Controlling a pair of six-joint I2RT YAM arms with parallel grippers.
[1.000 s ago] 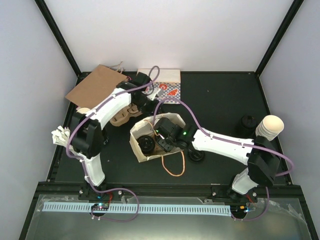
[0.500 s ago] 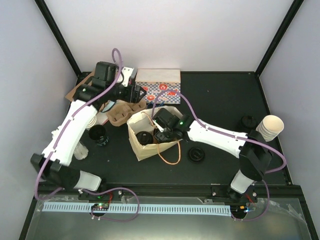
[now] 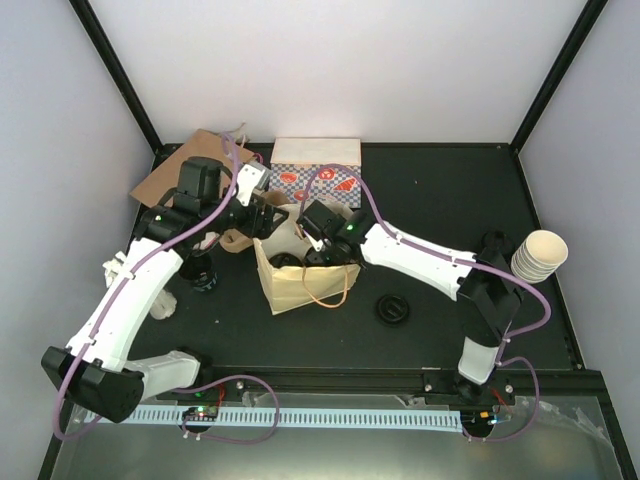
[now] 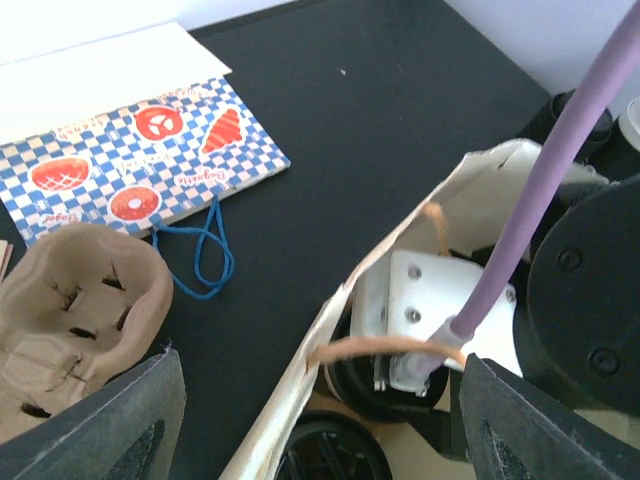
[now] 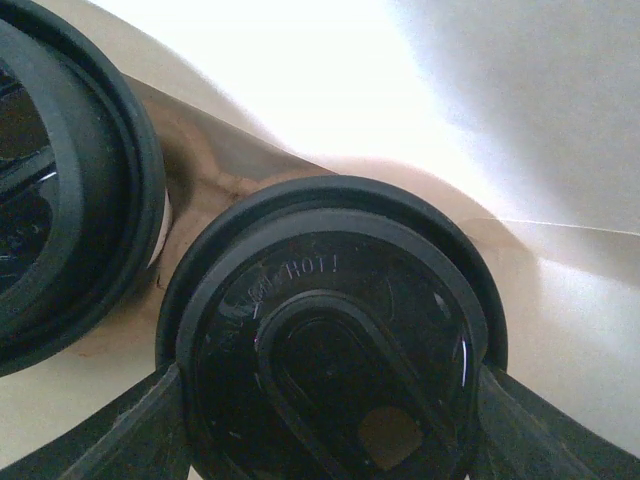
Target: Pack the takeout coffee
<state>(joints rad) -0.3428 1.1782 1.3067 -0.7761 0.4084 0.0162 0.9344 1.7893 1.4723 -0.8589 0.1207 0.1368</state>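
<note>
Since half a second ago, the left gripper (image 4: pixel 318 385) has moved from beside the checkered box (image 4: pixel 130 170) to the paper bag (image 3: pixel 298 292), and the bag has shifted away from the arm bases. Left gripper: fingers spread wide, with the bag rim between them, not clamped. Right gripper (image 5: pixel 330 440): inside the bag, pinching the takeout coffee (image 5: pixel 330 340), whose black lid sits between its fingers. A second lidded cup (image 5: pixel 60 190) stands just beside it.

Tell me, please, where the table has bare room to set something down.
Free: the back right of the table, between the checkered box and the cup stack; also the near strip in front of the paper bag and the loose lid. Crowded: the back left, around the bag and the cup carrier.
</note>
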